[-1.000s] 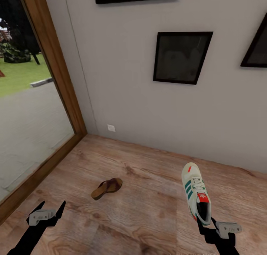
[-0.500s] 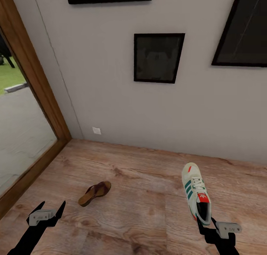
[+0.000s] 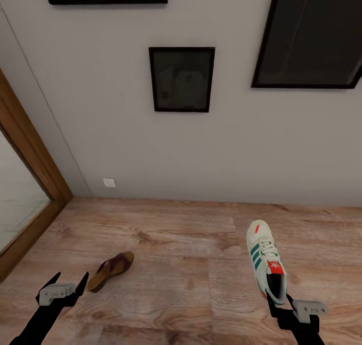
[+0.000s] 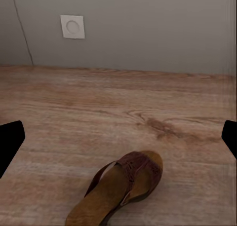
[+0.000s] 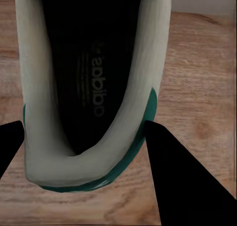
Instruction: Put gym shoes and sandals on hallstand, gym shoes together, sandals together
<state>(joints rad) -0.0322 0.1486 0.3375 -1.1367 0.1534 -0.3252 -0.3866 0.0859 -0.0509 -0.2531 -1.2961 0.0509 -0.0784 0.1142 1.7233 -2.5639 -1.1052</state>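
Window frame: wooden frame (image 3: 30, 149) at the far left edge of the head view, meeting the grey wall (image 3: 201, 154).
Left gripper: left gripper (image 3: 70, 282) low at the left of the head view, fingers spread wide and empty; the left wrist view shows its two dark fingertips well apart with nothing between them.
Sandal: one maroon-brown sandal (image 3: 109, 270) (image 4: 123, 186) lies on the corridor floor (image 3: 176, 264), just beside the left gripper, toe pointing toward the wall. Only this one sandal is in sight.
Wall details: small white wall plate (image 3: 109, 183) (image 4: 72, 26) low on the wall; three dark picture frames (image 3: 182, 79) hang above.
Gym shoe: one cream gym shoe (image 3: 266, 264) (image 5: 94, 88) with green stripes is held clear of the floor, toe pointing away from the robot.
Right gripper: right gripper (image 3: 279, 299) closed on the heel rim of the gym shoe; the right wrist view shows one finger outside the heel wall, the other side partly hidden.
Hallstand: not visible here, so the rack's direction cannot be told.
Step in hand: probably carrying the gym shoe while travelling toward the rack, or lining up on the sandal with the free arm.
Doing it well: keep the heel pinch firm and the shoe level, since a grip at the heel rim lets the long toe end swing. If the sandal is next, bring the open left fingers down across its strap or side edge rather than the flat footbed, and keep the shoe high enough to clear the floor.
Risk: shoe pivoting or slipping out of the heel grip during base turns.
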